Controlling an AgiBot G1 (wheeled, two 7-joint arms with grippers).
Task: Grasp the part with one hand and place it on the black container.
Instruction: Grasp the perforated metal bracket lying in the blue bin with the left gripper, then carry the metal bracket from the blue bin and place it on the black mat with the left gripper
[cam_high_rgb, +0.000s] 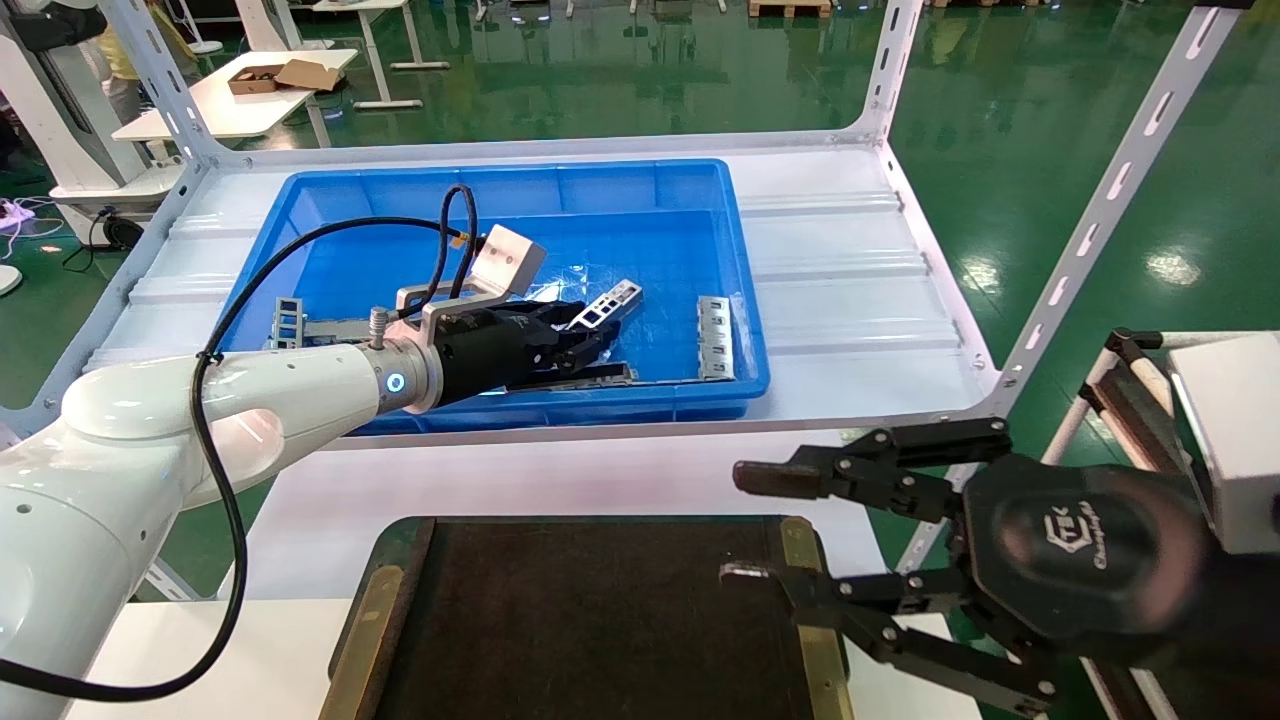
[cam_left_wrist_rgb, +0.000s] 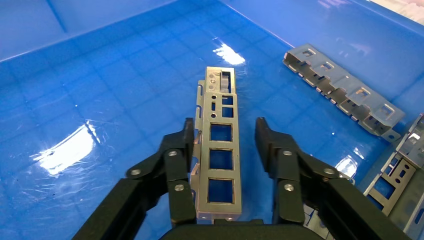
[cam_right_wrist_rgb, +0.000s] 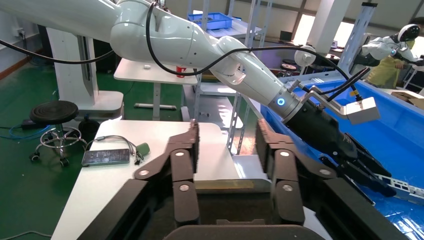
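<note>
- The left gripper (cam_high_rgb: 590, 340) was reached into the blue bin (cam_high_rgb: 330, 200) on the white shelf (cam_high_rgb: 850, 290), near the bin's front wall.
- The part (cam_left_wrist_rgb: 218, 150) was seen between its fingers (cam_left_wrist_rgb: 180, 165) in the left wrist view, lengthwise along the gripper's own axis, with its far end pointing away from the palm.
- In the head view the part (cam_high_rgb: 605, 305) was shown sticking out past the fingertips, its long axis slanted toward the bin's back-right and its far end slightly raised.
- 3 large square cut-outs were counted in a single row along the strip, with smaller holes near the far end.
- The jaws were partly open: one finger was pressed along one long edge of the part, while a narrow gap was left between the other finger and the opposite edge, so a firm grip was not shown.
- Whether the part was lifted off the bin floor could not be told.
- Other grey slotted plates (cam_left_wrist_rgb: 345, 90) were lying on the bin floor, apart from the part.
- The black container (cam_high_rgb: 590, 620) was set in front of the shelf, nearer the robot.
- The right gripper (cam_high_rgb: 750, 525) was held half open and empty over the container's right edge.
</note>
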